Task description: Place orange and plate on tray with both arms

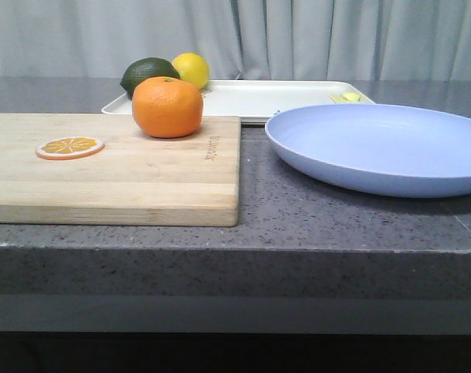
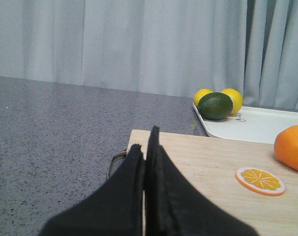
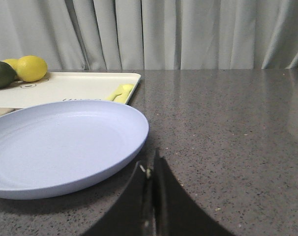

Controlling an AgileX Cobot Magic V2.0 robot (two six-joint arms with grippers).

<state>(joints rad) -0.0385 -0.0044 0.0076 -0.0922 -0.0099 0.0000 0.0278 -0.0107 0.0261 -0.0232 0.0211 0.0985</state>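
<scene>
The orange [image 1: 167, 106] sits on the far part of a wooden cutting board [image 1: 111, 175]; it shows at the edge of the left wrist view [image 2: 292, 147]. The pale lavender-blue plate [image 1: 379, 148] lies on the counter to the right of the board, also in the right wrist view [image 3: 60, 145]. The cream-white tray [image 1: 282, 99] lies behind both, seen too in the wrist views [image 2: 257, 124] [image 3: 65, 87]. My left gripper [image 2: 145, 145] is shut and empty over the board's left end. My right gripper [image 3: 150, 164] is shut and empty beside the plate's rim. Neither shows in the front view.
A flat orange slice [image 1: 69, 147] lies on the board's left part. A yellow lemon [image 1: 190, 69] and a dark green lime [image 1: 146, 75] sit at the tray's left end. A small yellow item [image 1: 349, 97] lies on the tray's right. Grey curtain behind.
</scene>
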